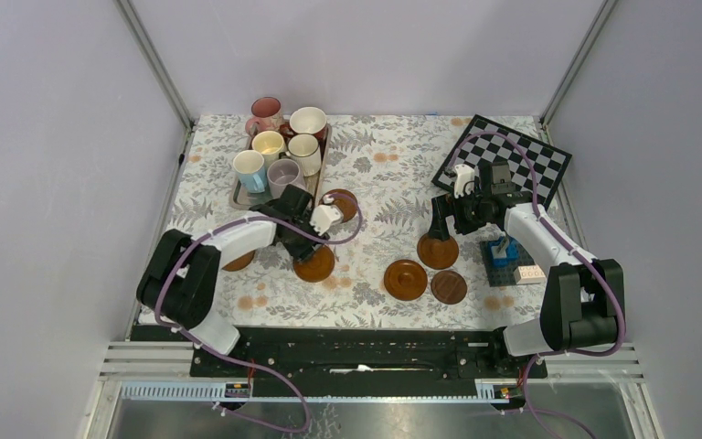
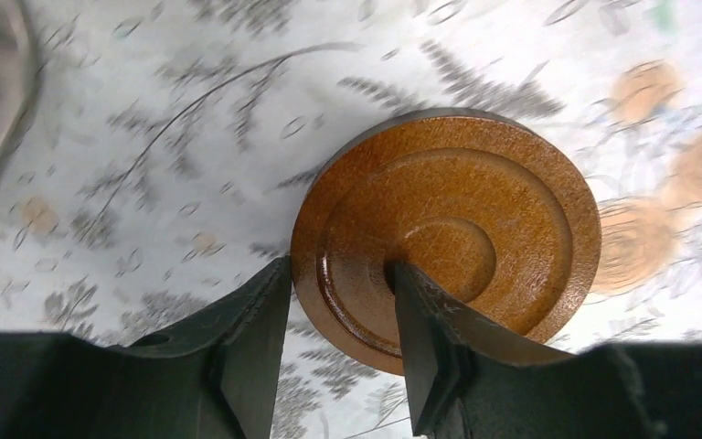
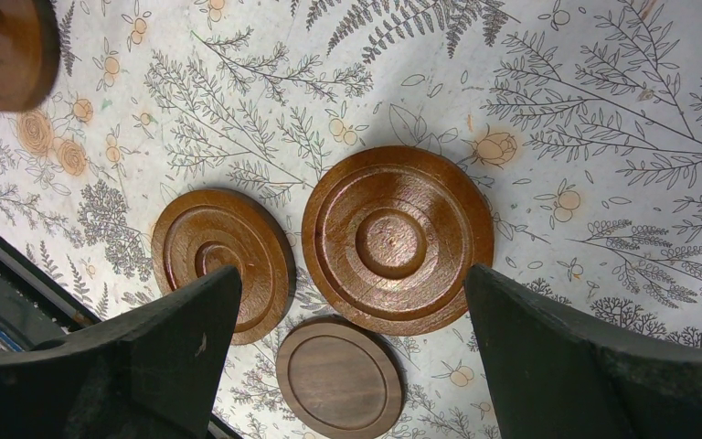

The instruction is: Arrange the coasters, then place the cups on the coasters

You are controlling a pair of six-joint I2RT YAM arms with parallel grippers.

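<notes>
Coaster (near edge) inside left hand

coasters: glossy wood | cups: smooth ceramic | tray: dull metal

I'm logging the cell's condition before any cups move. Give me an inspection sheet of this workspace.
Surface: floral cloth over the table.
Job's things: six cups on tray; six coasters loose, none bearing a cup.
Clutter: chessboard, blue bricks.
Grippers: left gripper straddles a coaster at its rim, grip unclear; right gripper open above another coaster.
Cables: purple cables along both arms.
Surroundings: grey walls, metal frame.
</notes>
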